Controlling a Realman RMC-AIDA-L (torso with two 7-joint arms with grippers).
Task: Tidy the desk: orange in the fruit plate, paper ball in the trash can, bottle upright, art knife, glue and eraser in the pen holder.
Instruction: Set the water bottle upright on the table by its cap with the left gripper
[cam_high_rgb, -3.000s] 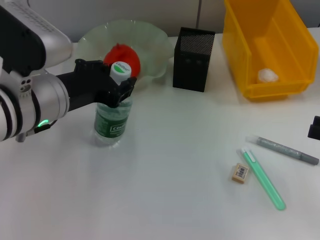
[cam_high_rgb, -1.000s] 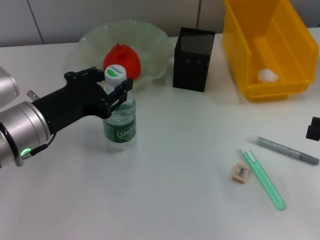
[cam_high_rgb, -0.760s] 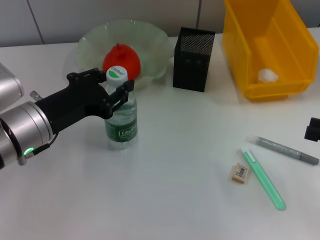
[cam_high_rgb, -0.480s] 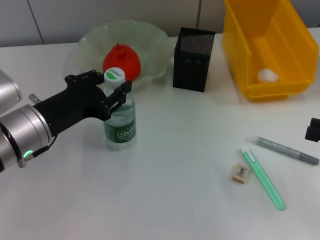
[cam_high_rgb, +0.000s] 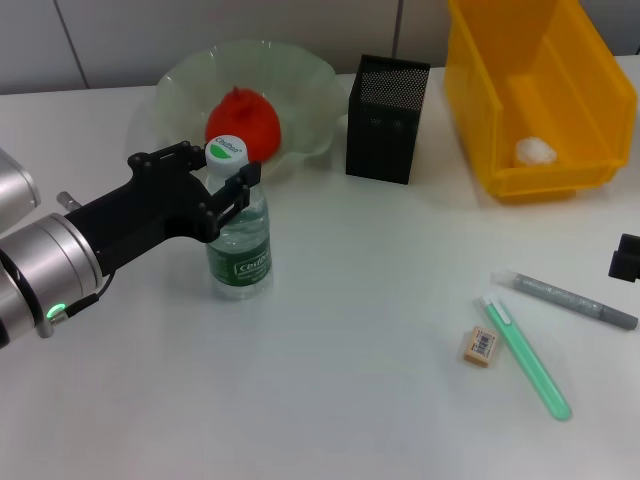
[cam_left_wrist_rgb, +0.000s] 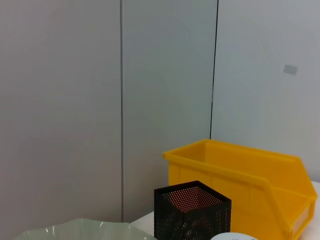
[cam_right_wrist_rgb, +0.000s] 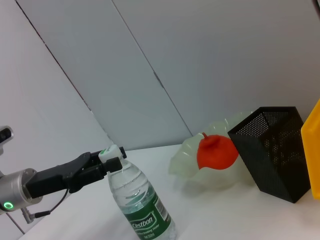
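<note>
While unmoved since, bottle upright amid left gripper jaws.

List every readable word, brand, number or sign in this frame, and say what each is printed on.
"Cestbon": white print on the dark green label of the bottle, read in the right wrist view.
Bottle cap: "Cestbon" in small print.
Eraser: barcode sleeve, digits not readable.
Green art knife and grey glue pen: no legible text.
No other text in view.
</note>
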